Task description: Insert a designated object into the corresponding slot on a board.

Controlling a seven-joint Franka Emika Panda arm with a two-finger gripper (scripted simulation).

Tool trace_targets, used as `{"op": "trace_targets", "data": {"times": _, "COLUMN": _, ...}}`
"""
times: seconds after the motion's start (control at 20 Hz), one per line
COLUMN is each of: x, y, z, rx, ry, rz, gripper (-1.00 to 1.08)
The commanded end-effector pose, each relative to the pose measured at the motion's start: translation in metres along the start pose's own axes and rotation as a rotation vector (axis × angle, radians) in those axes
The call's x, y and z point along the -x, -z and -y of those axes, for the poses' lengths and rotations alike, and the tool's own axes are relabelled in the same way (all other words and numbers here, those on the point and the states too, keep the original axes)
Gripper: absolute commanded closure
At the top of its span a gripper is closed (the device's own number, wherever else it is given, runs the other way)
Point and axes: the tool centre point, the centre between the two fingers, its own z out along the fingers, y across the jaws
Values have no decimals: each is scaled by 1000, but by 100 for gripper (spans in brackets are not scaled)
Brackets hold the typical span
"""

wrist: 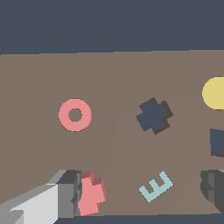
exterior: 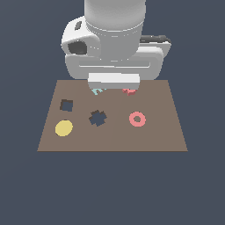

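The salmon-red piece (wrist: 91,195) lies flat on the brown board (wrist: 113,74), right beside the inner face of one gripper finger (wrist: 65,194). My gripper (wrist: 140,189) is open, its fingers wide apart and low over the board. In the exterior view the arm's white hand (exterior: 114,81) hides most of the piece (exterior: 129,91) at the board's far edge. The dark notched cross slot (wrist: 154,115) is empty and also shows near the board's middle in the exterior view (exterior: 98,117). Whether the finger touches the piece is unclear.
A teal letter E (wrist: 155,187) lies between the fingers, partly seen in the exterior view (exterior: 97,91). A pink ring (exterior: 137,118), a yellow disc (exterior: 63,128) and a plain square hole (exterior: 66,105) are on the board (exterior: 154,136).
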Motion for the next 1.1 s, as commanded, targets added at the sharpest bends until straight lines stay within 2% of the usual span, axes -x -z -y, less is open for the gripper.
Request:
{"op": "trace_targets", "data": {"times": 0.0, "x": 0, "y": 0, "z": 0, "rx": 0, "ry": 0, "rz": 0, "gripper": -92}}
{"op": "trace_targets", "data": {"times": 0.5, "x": 16, "y": -18, "z": 13, "rx": 1, "ry": 42, "rz": -1, "gripper": -92}}
{"op": "trace_targets", "data": {"times": 1.05, "x": 68, "y": -76, "z": 49, "rx": 2, "ry": 174, "rz": -5, "gripper": -92}}
